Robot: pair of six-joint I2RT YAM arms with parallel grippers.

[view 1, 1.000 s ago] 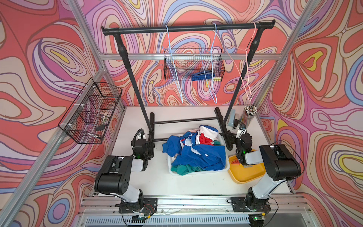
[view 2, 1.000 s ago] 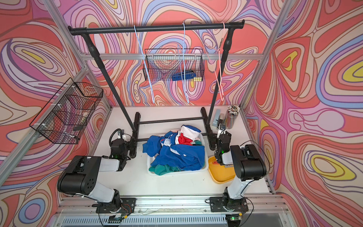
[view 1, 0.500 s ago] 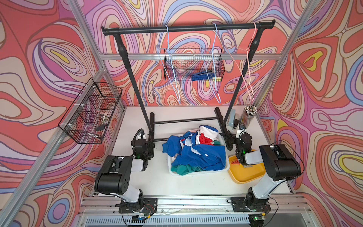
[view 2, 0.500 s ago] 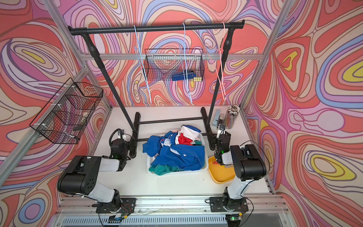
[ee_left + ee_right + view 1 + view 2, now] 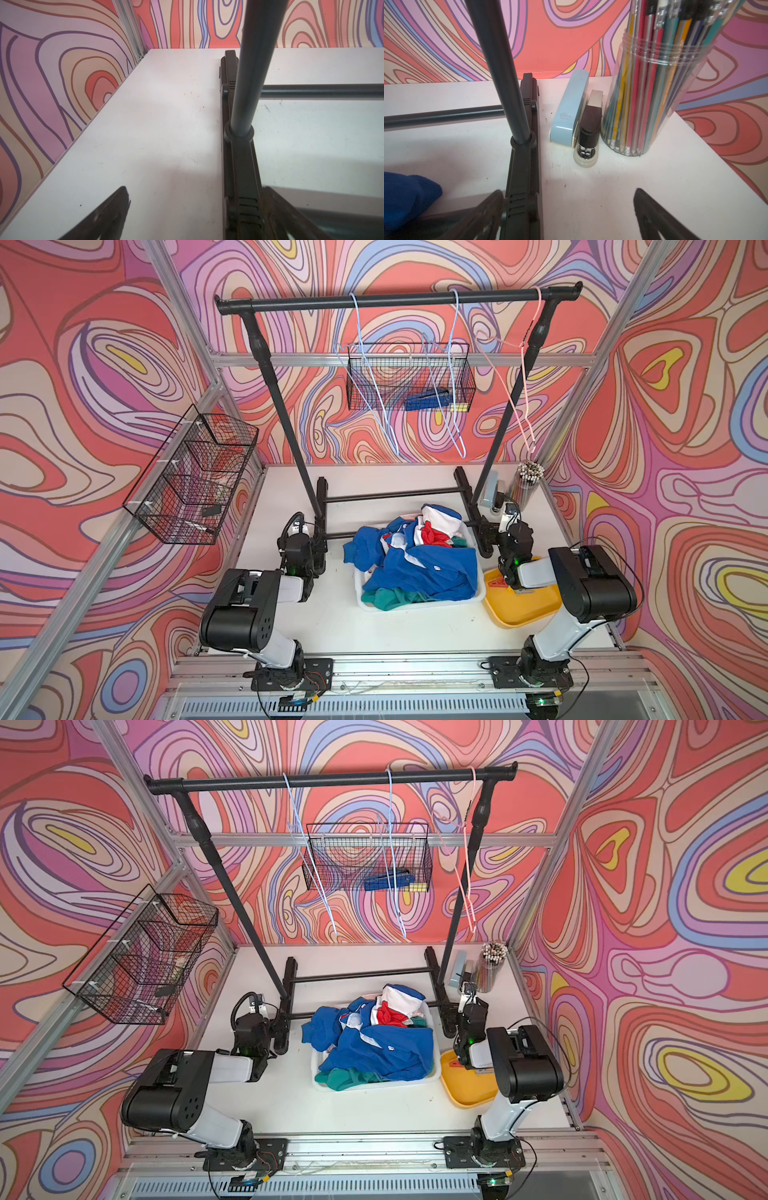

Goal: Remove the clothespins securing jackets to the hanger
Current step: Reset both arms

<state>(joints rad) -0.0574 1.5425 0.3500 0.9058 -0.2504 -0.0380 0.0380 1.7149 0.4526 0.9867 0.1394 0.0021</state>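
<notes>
My left hand [image 5: 196,190] sits low over the table [image 5: 145,124], at the left foot of the rack [image 5: 239,166]; its fingers [image 5: 108,214] stand wide apart and hold nothing; the foot runs between them, close to one finger; contact cannot be determined.

My right hand [image 5: 568,192] sits low at the opposite foot; its fingers [image 5: 654,214] likewise stand wide apart and hold nothing; ahead of it stand a light blue stapler [image 5: 569,116], a dark stapler [image 5: 589,124] and a jar [image 5: 654,93] of pencils, each just beside the next.

The jackets [image 5: 419,568] lie heaped in a white bin [image 5: 424,604] on the table between my arms, as both top views show; blue cloth is uppermost, with red, white and teal showing; one blue cuff [image 5: 404,197] appears near the right hand in the right wrist view.

One red-orange clothespin [image 5: 496,584] lies in a yellow tray [image 5: 519,605] just right of the bin, partly under my right arm.

Three hangers [image 5: 359,335], two light blue and one pink, hang from the rail [image 5: 395,301] of the rack; behind them a wire basket [image 5: 365,381] holds blue and yellow items, too small to identify.
</notes>
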